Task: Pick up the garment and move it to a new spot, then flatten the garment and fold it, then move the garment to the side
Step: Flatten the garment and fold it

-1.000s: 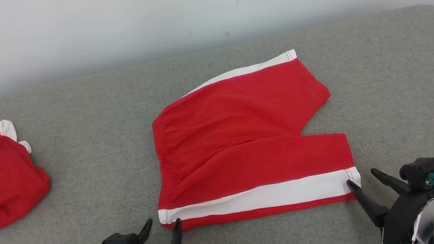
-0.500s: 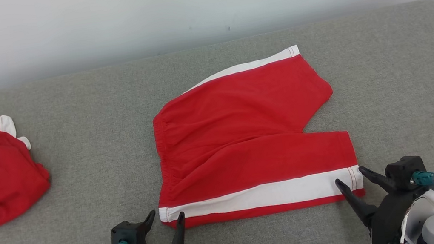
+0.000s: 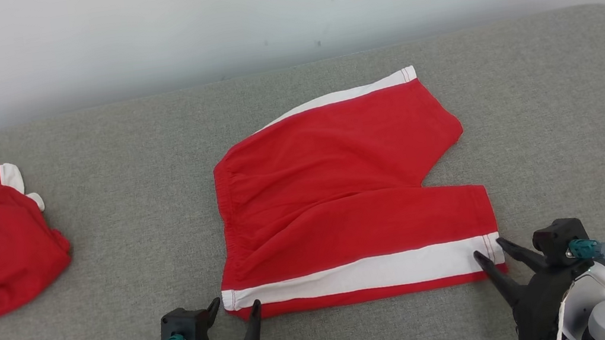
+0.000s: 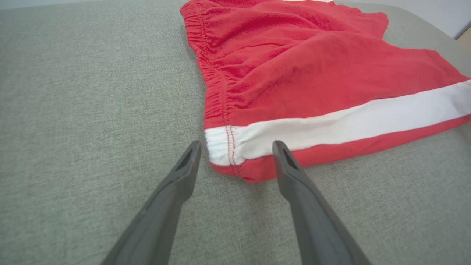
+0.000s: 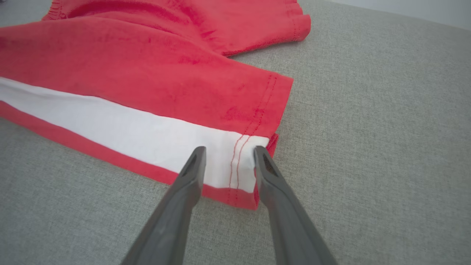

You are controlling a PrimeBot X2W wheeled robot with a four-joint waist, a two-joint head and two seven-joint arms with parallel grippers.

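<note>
Left gripper (image 3: 235, 302) stands released astride the waistband corner of the red shorts (image 3: 343, 200), which lie flat near the middle of the grey cushion. Right gripper (image 3: 487, 247), jaws apart, straddles the hem corner. This looks like the fold's start: next, both should pinch and lift together.

Bare indoor setting, kind uncertain, padded surface (image 3: 98, 164) covered in grey woven fabric, backed by a plain pale scuffed wall (image 3: 254, 9), red garment (image 3: 341, 188) laid flat.
</note>
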